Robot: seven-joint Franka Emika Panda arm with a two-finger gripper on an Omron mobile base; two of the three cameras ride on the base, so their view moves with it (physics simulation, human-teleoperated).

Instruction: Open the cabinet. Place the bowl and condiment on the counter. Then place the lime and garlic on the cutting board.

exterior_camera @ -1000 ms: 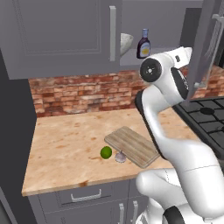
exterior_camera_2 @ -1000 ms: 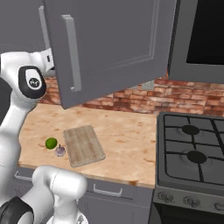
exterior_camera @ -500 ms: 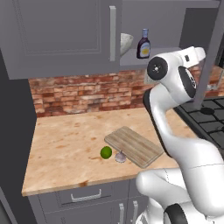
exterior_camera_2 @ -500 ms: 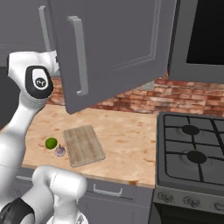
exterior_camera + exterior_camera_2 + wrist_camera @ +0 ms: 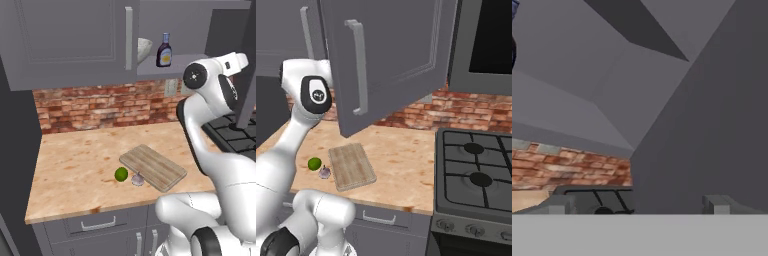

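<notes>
The cabinet's left door [image 5: 70, 40] is closed. Its right door [image 5: 391, 60] stands swung out over the counter [image 5: 75, 170]. On the bare shelf the bowl [image 5: 144, 49] peeks from behind the left door, with the condiment [image 5: 164, 50] to its right. The lime [image 5: 121, 174] and garlic [image 5: 137, 179] lie on the counter, against the cutting board [image 5: 152, 167] at its near left corner. My gripper [image 5: 639, 204] is up at the open door's inner side, open and holding nothing. The door panel [image 5: 712, 125] looms just ahead, on the right.
A gas stove [image 5: 476, 175] adjoins the counter on the right, under a dark appliance [image 5: 491, 35]. A brick backsplash [image 5: 100, 107] runs behind the counter. Grey drawers [image 5: 95, 225] sit below the counter's front edge. A dark tall unit [image 5: 15, 150] borders the left.
The right cabinet door has swung further open. My hand has moved rightward and up along with it. Lime, garlic and board lie as before.
</notes>
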